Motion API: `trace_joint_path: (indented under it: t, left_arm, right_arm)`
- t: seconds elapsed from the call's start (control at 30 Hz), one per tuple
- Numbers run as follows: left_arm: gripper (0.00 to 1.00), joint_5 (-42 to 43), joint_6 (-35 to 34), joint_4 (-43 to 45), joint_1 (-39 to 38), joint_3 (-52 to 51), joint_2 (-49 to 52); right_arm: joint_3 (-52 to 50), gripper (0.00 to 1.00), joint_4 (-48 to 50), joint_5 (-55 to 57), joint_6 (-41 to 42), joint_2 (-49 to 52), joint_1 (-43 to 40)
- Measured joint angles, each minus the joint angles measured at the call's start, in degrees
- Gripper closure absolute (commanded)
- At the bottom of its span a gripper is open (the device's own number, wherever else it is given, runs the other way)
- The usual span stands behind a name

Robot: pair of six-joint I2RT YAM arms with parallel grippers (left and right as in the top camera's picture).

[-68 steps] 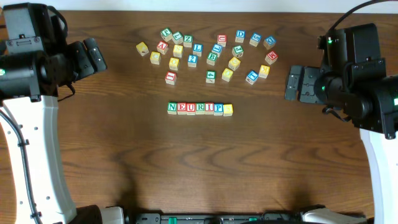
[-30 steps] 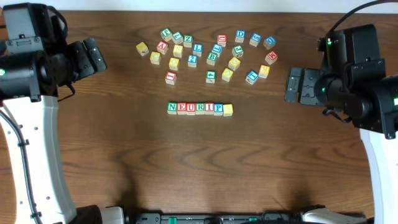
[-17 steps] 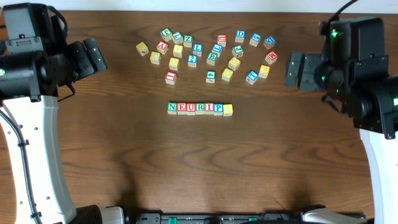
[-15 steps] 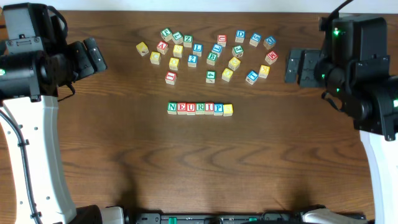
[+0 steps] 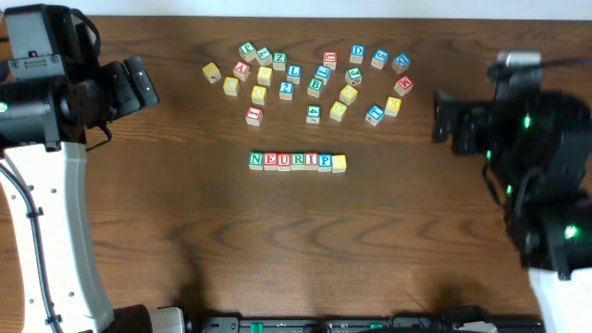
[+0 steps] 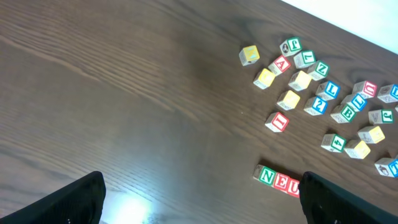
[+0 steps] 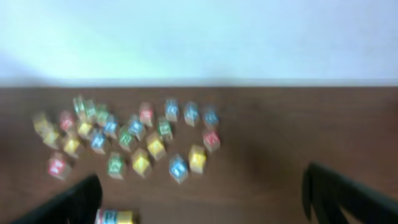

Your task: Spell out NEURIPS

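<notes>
Bench [image 5: 296, 250] of dark brown wood fills the overhead view. Arms stand at both side edges: the left arm [image 5: 42, 185] runs down the left edge, and the right arm [image 5: 546, 157] down the right edge, its outline smeared.

The left tool [image 5: 141, 81] sits at the upper left of the frame, jaws apart and empty. In the left wrist view its fingers [image 6: 74, 202] show only as dark tips in the two lower corners, with wood and the N, E, U end of the row in view between them. The right tool [image 5: 444, 117] sits at the upper right, jaws likewise apart and holding nothing. The right wrist view is blurred, yet its fingers [image 7: 68, 202] stand wide in the lower corners.

A loose scatter of cubes [image 5: 310, 79] spreads across the upper middle, between the two tools. Below that scatter, at the centre of the frame, lies the NEURIPS row [image 5: 297, 161]. It is seven cubes touching side by side in a straight line, reading N, E, U, R, I, P, then a plain yellow face at the right-hand end. The row lies well apart from both tools, to the lower right of the left one and the lower left of the right one, and neither touches it.
</notes>
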Motion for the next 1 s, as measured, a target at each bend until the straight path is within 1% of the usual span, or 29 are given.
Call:
trace_joint_path:
  t: [0.23,0.43,0.6,0.8,0.9,1.0]
  left_arm:
    - [0.02,0.0,0.0,0.0,0.0,0.0,0.0]
    - [0.02,0.0,0.0,0.0,0.0,0.0,0.0]
    - [0.02,0.0,0.0,0.0,0.0,0.0,0.0]
    - [0.02,0.0,0.0,0.0,0.0,0.0,0.0]
    - [0.02,0.0,0.0,0.0,0.0,0.0,0.0]
    - [0.02,0.0,0.0,0.0,0.0,0.0,0.0]
  right_arm:
    - [-24.5,0.01,19.4,-1.7,-1.5,-17.9,-0.8]
    - [-43.1,0.01,31.6,-2.0,-2.6,-31.6,-1.0]
    - [-56.5,0.01,34.0,-2.3,-3.0,-44.1,-2.6]
    - [-66.6,0.01,36.4,-2.3,-3.1,-55.4,-4.2]
    - [-70.5,0.01,38.1,-2.3,-3.1,-58.0,-4.7]
    - [-71.2,0.01,37.2,-2.3,-3.2,-58.0,-4.8]
